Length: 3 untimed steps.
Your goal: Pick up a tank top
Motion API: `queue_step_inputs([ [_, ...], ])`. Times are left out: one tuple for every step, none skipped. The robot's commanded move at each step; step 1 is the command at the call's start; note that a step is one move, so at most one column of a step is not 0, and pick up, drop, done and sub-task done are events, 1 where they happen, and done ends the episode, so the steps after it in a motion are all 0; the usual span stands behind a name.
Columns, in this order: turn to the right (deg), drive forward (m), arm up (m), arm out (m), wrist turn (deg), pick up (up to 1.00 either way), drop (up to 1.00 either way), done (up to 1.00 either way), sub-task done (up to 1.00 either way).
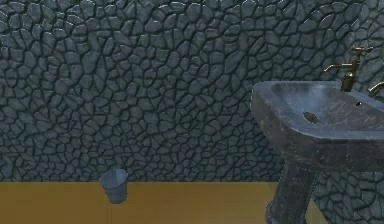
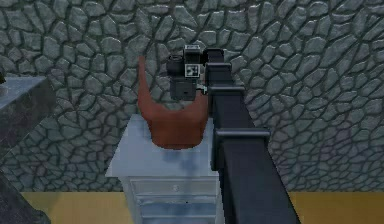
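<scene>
Tank top - reddish-brown, plain, bunched into a rounded heap on the pale surface, backed against the stone wall. One narrow strap standing up from the heap's left side, along the wall.

Handling, judged from the look:
- Probably light, soft and limp, with no stiffness to lean on. Expect sag and drape once lifted.
- Not fragile. Cloth, so likely decent friction, though a single thin layer could pull through.
- Best hold: a thick fold at the top of the heap, near its middle. Strap also reachable, but thin and easy to miss.
- Lift well up before pulling back - otherwise trailing cloth dragging over the surface edge.

Jaws at the far end of the arm, just left of the white marker squares, over the heap's middle. Can't tell whether touching or just above. Can't tell jaw state, nor whether anything is held - cloth right behind them on the surface.

Forward view: grey pedestal sink at right, small bluish bucket on the floor by the wall.
</scene>
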Motion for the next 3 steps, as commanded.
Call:
queue_step_inputs([
  [0.0,0.00,-0.10,0.00,0.0,0.00,0.00,0.00,0.00],
  [0.0,0.00,0.00,0.00,0.0,1.00,0.00,0.00,0.00],
  [0.0,0.00,0.10,0.00,0.0,0.00,0.00,0.00,0.00],
])
